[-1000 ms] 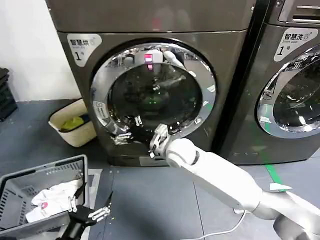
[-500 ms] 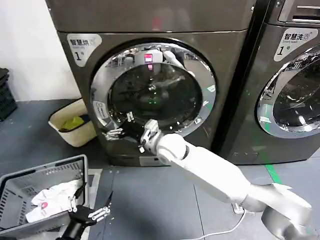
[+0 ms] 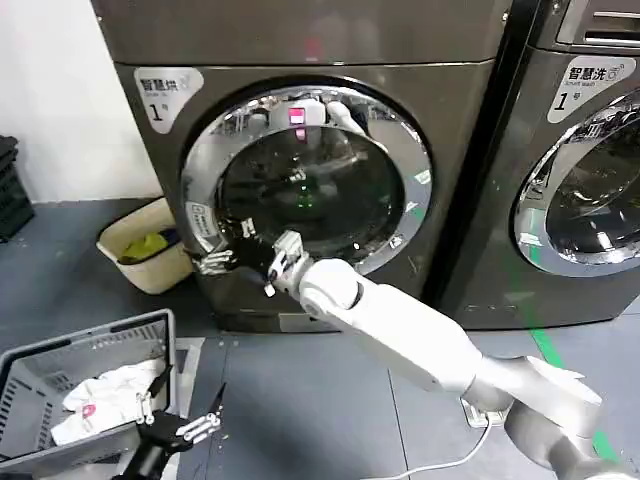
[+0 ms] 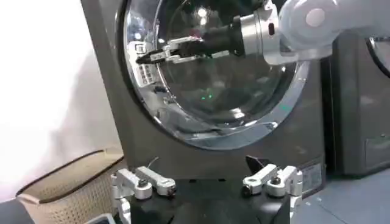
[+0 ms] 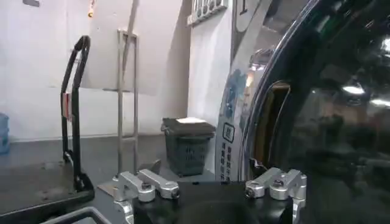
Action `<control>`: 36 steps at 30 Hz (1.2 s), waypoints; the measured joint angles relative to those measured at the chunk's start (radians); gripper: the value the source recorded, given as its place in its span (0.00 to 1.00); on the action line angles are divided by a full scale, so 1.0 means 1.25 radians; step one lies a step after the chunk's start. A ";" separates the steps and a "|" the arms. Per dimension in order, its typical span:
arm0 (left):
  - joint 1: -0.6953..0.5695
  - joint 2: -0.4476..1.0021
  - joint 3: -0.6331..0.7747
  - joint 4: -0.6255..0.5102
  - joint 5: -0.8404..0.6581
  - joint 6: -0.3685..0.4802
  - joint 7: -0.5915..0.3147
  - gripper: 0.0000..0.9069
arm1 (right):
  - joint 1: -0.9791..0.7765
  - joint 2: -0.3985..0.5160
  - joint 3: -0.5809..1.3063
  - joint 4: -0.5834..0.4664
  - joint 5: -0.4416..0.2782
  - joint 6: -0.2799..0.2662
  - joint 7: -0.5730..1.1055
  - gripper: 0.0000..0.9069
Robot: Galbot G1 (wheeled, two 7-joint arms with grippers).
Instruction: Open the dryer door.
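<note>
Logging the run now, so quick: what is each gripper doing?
Left gripper: open, empty, parked low by the basket.
Right gripper: open, at the dryer door rim's left side.

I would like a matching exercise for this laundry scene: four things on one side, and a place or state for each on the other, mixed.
Things:
1. right gripper
2. left gripper
3. round chrome-ringed dryer door
4. beige woven basket

Places or states:
A. low, by the grey crate
B. on the floor left of the dark grey-bronze dryer
C. at the door's lower left rim
D. shut

Pairs: 1-C, 2-A, 3-D, 4-B
</note>
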 joint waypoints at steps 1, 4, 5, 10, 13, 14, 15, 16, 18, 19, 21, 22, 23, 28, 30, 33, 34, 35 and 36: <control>0.000 0.000 0.000 0.000 0.000 0.000 0.000 1.00 | 0.002 0.001 -0.001 -0.004 0.000 0.000 -0.002 1.00; 0.000 0.000 0.000 0.000 0.000 0.000 0.000 1.00 | 0.008 0.008 -0.004 -0.016 0.000 0.001 -0.012 1.00; 0.000 0.000 0.000 -0.001 0.000 0.000 0.000 1.00 | 0.011 0.010 -0.005 -0.021 0.000 0.002 -0.017 1.00; 0.001 -0.001 0.000 -0.002 0.000 0.000 0.000 1.00 | 0.019 0.017 -0.009 -0.040 0.000 0.004 -0.032 1.00; 0.002 -0.001 0.000 -0.003 0.000 0.000 0.000 1.00 | 0.021 0.018 -0.011 -0.047 0.001 0.004 -0.041 1.00; 0.002 -0.001 0.000 -0.003 0.000 0.000 0.000 1.00 | 0.023 0.018 -0.012 -0.048 0.001 0.004 -0.044 1.00; 0.002 -0.001 0.000 -0.003 0.000 0.000 0.000 1.00 | 0.024 0.018 -0.013 -0.050 0.001 0.005 -0.047 1.00; 0.002 -0.001 0.000 -0.003 0.000 0.000 0.000 1.00 | 0.025 0.019 -0.015 -0.052 0.002 0.005 -0.049 1.00; 0.002 -0.001 0.000 -0.003 0.000 0.000 0.000 1.00 | 0.026 0.020 -0.016 -0.055 0.002 0.006 -0.055 1.00; 0.002 -0.001 0.000 -0.003 0.000 0.000 0.000 1.00 | 0.028 0.022 -0.017 -0.058 0.002 0.007 -0.058 1.00; 0.002 -0.001 0.000 -0.003 0.000 0.000 0.000 1.00 | 0.030 0.024 -0.017 -0.064 0.002 0.008 -0.063 1.00; 0.002 -0.001 0.000 -0.003 0.000 0.000 0.000 1.00 | 0.031 0.025 -0.018 -0.067 0.002 0.009 -0.068 1.00; 0.002 -0.001 0.000 -0.003 0.000 0.000 0.000 1.00 | 0.032 0.026 -0.018 -0.070 0.002 0.010 -0.071 1.00; 0.002 -0.001 -0.001 -0.003 0.000 0.000 0.000 1.00 | 0.037 0.023 -0.026 -0.070 0.002 0.012 -0.099 1.00; 0.002 -0.002 -0.001 -0.003 -0.001 0.000 0.000 1.00 | 0.039 0.020 -0.029 -0.066 0.003 0.012 -0.112 1.00; 0.001 -0.002 -0.001 -0.003 -0.001 0.000 0.000 1.00 | 0.040 0.012 -0.035 -0.055 0.010 0.012 -0.135 1.00; 0.001 -0.002 -0.001 -0.003 -0.001 0.000 0.000 1.00 | 0.040 0.010 -0.037 -0.051 0.013 0.012 -0.141 1.00; 0.001 -0.002 -0.001 -0.003 -0.001 0.000 0.000 1.00 | 0.040 0.008 -0.039 -0.048 0.014 0.011 -0.147 1.00; 0.002 -0.002 -0.001 -0.003 -0.001 0.000 0.000 1.00 | 0.040 0.005 -0.041 -0.045 0.015 0.011 -0.153 1.00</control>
